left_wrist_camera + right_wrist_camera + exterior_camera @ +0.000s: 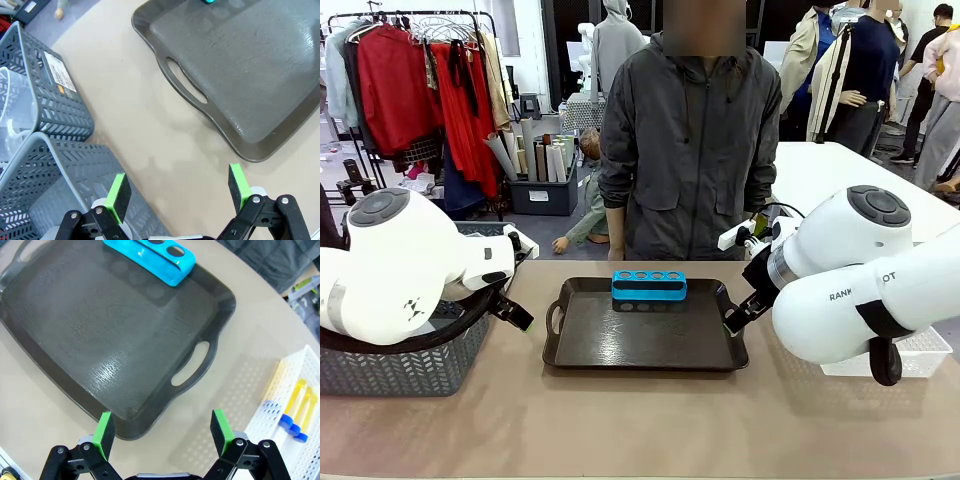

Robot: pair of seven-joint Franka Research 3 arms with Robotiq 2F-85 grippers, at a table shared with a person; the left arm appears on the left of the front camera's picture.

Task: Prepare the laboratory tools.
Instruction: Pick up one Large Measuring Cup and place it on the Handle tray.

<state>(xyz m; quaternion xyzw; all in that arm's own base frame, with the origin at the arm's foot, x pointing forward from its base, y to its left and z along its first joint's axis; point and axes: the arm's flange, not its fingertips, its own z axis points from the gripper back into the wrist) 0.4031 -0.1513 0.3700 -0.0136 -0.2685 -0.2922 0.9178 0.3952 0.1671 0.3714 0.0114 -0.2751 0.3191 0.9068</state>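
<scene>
Two end effectors stand open and empty: the left end effector (178,192) over bare counter (620,420) between the grey baskets (65,115) and the black tray (250,75), the right end effector (162,432) by the tray's handle. I see the blue tube rack (649,285) upright at the tray's far edge, and the yellow tubes (299,392) flat in the white basket (262,420). Risk: fingers may snag the basket wall, or a tube may shove the light rack.

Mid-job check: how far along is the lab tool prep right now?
Done: the blue tube rack sits on the black tray, holes empty. In hand: nothing; the left gripper and right gripper are open. Left: the blue-capped tubes lie in the white basket; a clear cup sits in a grey basket.
</scene>
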